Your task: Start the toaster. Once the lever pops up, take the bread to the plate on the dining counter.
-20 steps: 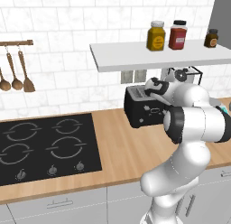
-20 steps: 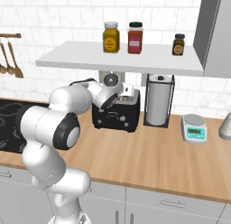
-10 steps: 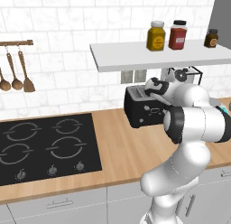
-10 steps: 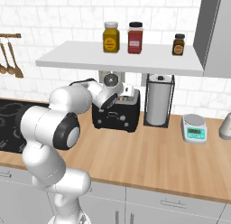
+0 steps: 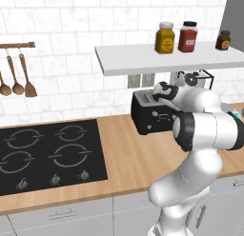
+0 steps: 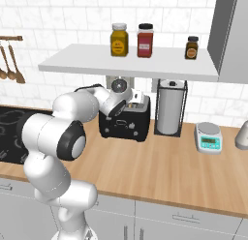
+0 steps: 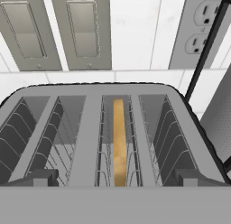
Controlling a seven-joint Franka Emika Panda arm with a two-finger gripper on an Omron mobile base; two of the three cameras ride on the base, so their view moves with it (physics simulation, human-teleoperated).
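Hovered over the small black boxy four-slot toaster (image 5: 152, 115) with its silver-grey top, the pincer (image 6: 131, 99) just above the slots. Looked straight down into them in the hand view: a flat pale tan slice of bread (image 7: 119, 144) stood on edge in the third slot from the left, sunk between the wire guides, the slot to its left bare. Showed two small dark finger tips (image 7: 38, 177) at the bottom corners, set well apart with the middle slots between them, so spread wide and gripping nothing. Sat on the light-wood countertop (image 6: 184, 166) against the white tiled wall, under the white wall shelf (image 6: 126, 64) carrying a yellow jar (image 6: 119, 39), a red jar (image 6: 145, 40) and a small dark brown jar (image 6: 192, 47). Stood just left of an upright white paper-towel roll in its black wire holder (image 6: 170, 108), with a small pale green kitchen scale (image 6: 209, 138) further right. Lay well left of the toaster: a black four-ring hob (image 5: 47, 154), with wooden utensils (image 5: 19, 75) hanging on a rail above it.
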